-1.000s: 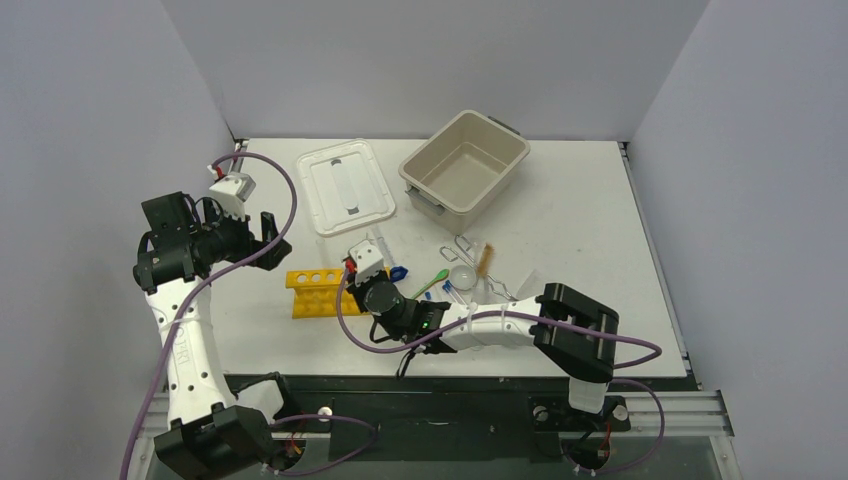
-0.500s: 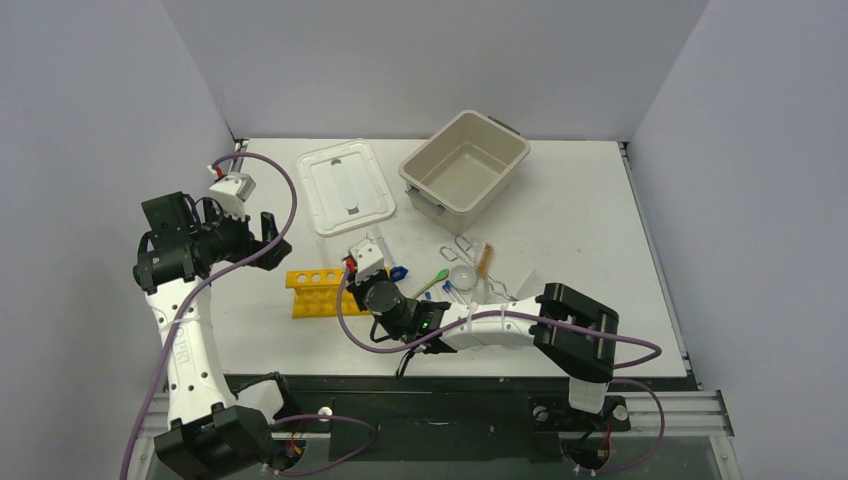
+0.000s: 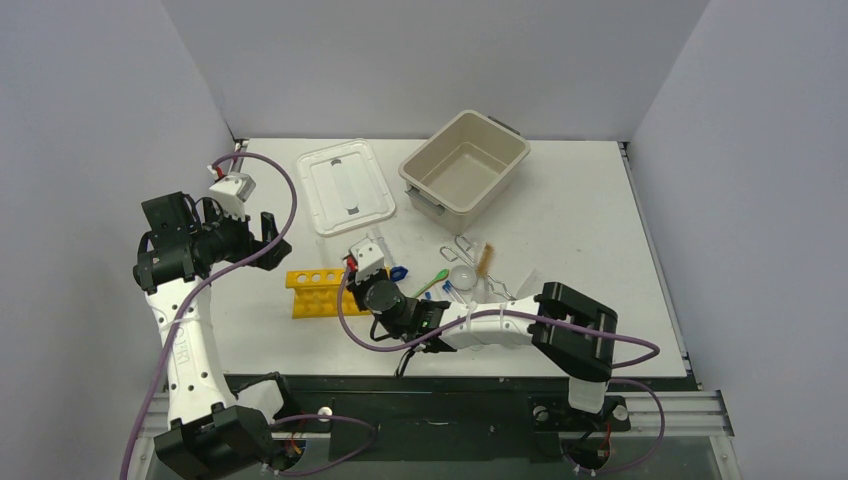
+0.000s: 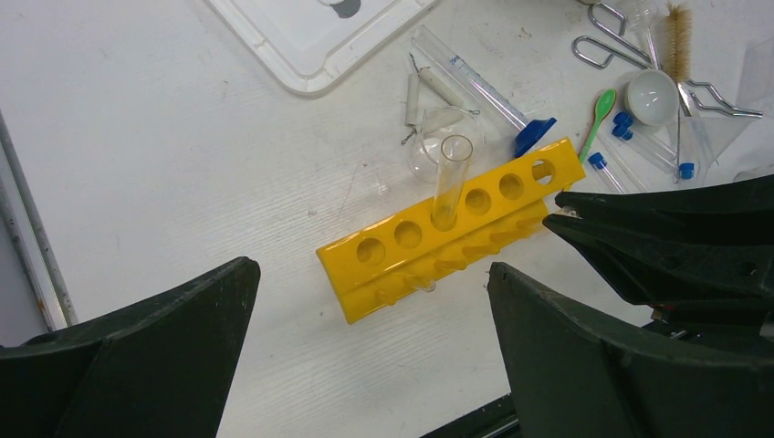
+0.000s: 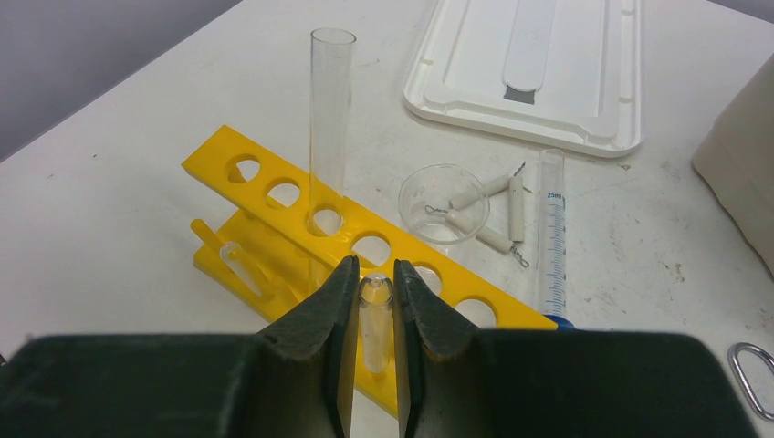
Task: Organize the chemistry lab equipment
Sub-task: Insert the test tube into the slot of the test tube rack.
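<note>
Over the yellow rack [image 5: 263, 181], towards its right end, the right gripper [image 5: 375, 270] has its jaws pinching a small test tube [image 5: 374, 315]. The tube is held upright, open mouth up, squeezed between the two dark fingers [image 5: 319, 315]. Whether its bottom sits in a hole cannot be told from here. A tall test tube [image 5: 330, 109] stands upright in one of the rack's middle holes, and the holes either side of it are bare.

Off the rack's left end, the left gripper [image 3: 272, 236] hangs raised above the table [image 3: 580, 200], jaws spread wide, nothing between them.

Just behind the rack there's a glass dish [image 5: 444, 203] with small white pieces beside it, and a graduated tube [image 5: 550, 237] lying flat beside that. Past the rack's right end lies a loose scatter: a green spatula [image 4: 598, 114], blue caps [image 4: 622, 123], a brush [image 4: 677, 46] and metal tongs [image 4: 602, 41].

Farther behind the rack the white lid [image 3: 345, 187] lies flat, with the beige tub [image 3: 418, 172] to the lid's right
</note>
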